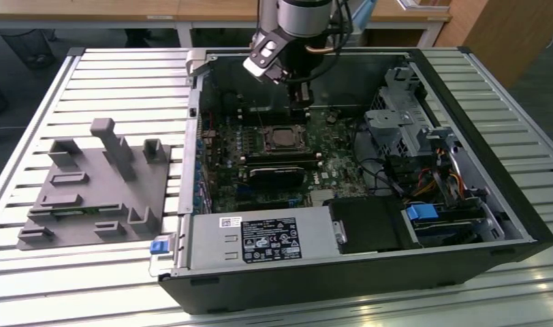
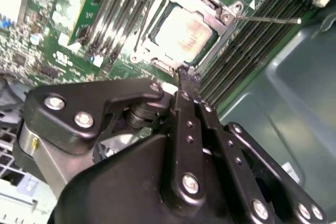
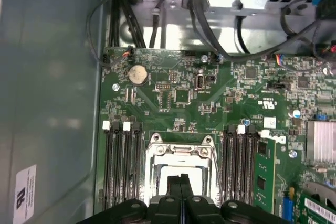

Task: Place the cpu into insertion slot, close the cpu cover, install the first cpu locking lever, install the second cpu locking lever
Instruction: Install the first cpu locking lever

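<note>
A slatted metal counter [image 1: 104, 75] carries an open computer case [image 1: 349, 286], with a grey moulded fixture [image 1: 95, 191] beside it on the exterior view's left. The arm [image 1: 299, 20] reaches down into the case from above. Inside the case, the power supply [image 1: 258, 242] lies along the near wall, and the green motherboard [image 3: 178, 93] covers the floor, with bundled black cables [image 3: 157, 14] hanging past its far edge. A black block [image 1: 276, 176] sits between the power supply and the insertion slot [image 1: 269, 138]. Long black memory slots [image 3: 123, 161] flank the insertion slot closely on both sides. The gripper [image 2: 186, 80] hangs just above one edge of the insertion slot, its fingers [image 3: 176, 184] pressed together with nothing between them, and it hides part of that edge in the first wrist view. The cpu cover [image 2: 218, 14] lies flat over the insertion slot, and the cpu [image 2: 184, 30] shows through its window. A thin locking lever [image 2: 268, 19] juts from the cpu cover's corner across the neighbouring memory slots. A coin battery [image 3: 138, 74] sits further up the motherboard.
</note>
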Controlling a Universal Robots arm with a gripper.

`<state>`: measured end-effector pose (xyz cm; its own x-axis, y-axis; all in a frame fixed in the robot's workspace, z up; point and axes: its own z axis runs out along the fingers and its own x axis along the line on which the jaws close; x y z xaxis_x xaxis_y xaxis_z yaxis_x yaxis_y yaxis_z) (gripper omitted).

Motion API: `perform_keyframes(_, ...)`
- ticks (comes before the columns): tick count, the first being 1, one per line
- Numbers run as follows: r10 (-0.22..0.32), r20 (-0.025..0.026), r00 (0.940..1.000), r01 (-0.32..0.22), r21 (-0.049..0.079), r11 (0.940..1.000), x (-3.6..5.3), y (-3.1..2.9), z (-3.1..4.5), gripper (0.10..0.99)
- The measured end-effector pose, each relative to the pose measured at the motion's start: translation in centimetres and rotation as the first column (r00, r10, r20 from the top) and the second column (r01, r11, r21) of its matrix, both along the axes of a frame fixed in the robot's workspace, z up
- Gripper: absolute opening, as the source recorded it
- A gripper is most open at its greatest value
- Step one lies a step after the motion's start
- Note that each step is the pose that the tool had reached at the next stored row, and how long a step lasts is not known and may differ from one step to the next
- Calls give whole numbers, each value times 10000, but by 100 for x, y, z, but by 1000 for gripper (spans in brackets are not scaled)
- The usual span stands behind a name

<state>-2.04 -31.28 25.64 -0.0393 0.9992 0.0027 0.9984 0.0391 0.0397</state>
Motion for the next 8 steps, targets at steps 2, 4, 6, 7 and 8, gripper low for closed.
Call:
perform_keyframes(2, 376, -1, 9993, -376, -2, 9993, 0, 0, 1, 106)
perform_keyframes(4, 735, -1, 9973, -735, -1, 9973, 0, 0, 1, 106)
perform_keyframes(6, 1093, -1, 9940, -1093, -2, 9940, 0, 0, 1, 106)
perform_keyframes(7, 1272, -1, 9919, -1272, -2, 9919, 0, -1, 1, 106)
perform_keyframes(8, 1455, -1, 9894, -1455, -2, 9894, 0, -1, 1, 106)
